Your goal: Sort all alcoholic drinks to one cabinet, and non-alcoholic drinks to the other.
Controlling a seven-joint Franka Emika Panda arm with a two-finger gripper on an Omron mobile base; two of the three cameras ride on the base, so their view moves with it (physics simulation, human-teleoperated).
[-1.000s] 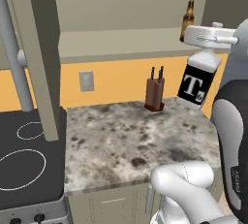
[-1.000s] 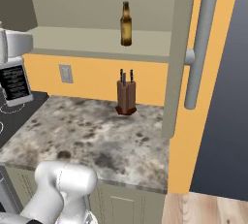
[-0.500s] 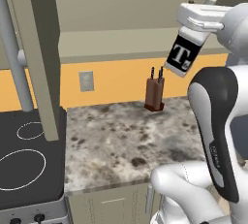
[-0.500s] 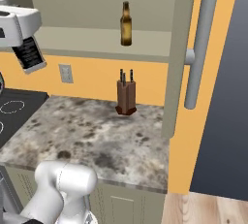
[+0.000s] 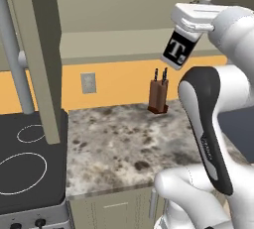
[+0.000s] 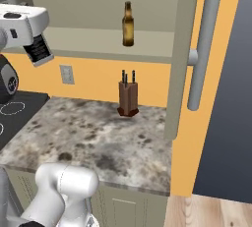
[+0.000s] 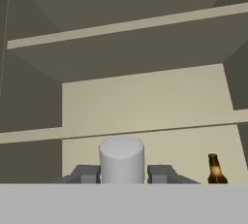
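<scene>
Gripper (image 5: 191,25) clamped on the neck of my black-labelled "T" bottle (image 5: 177,49), I hold it tilted up at the open cabinet's shelf (image 6: 93,39), since the brown beer bottle (image 6: 128,24) stands there, apparently marking the alcohol side.

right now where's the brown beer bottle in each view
Left base view: I can't make out the brown beer bottle.
Right base view: upright on the open cabinet's lower shelf, top centre, above the knife block.
Hand view: bottom right, on that same shelf, right of the T bottle's pale neck.
Shared landmark: the cabinet shelf.
</scene>
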